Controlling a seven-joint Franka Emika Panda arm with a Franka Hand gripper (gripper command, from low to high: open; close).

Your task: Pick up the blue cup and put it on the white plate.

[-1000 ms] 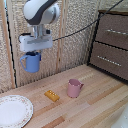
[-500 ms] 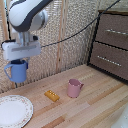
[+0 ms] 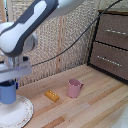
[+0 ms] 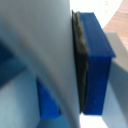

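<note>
The blue cup (image 3: 7, 93) hangs from my gripper (image 3: 9, 84) at the exterior view's left, just above the white plate (image 3: 20, 114). The gripper is shut on the cup's rim, and the cup's base sits close over the plate's middle; I cannot tell whether it touches. The plate is round and white with a speckled rim, partly cut off by the frame edge. In the wrist view a blurred finger pad (image 4: 95, 60) presses against the cup's pale wall (image 4: 45, 55), filling the picture.
A pink cup (image 3: 74, 88) stands on the wooden table (image 3: 95, 107) to the exterior view's right of the plate. A small yellow block (image 3: 51, 95) lies between them. A brown drawer cabinet (image 3: 112, 45) stands at the back right, with a woven screen (image 3: 60, 45) behind.
The arm has carried the blue cup toward the exterior view's left and downward, from mid-air beside the pink cup to just over the white plate.
</note>
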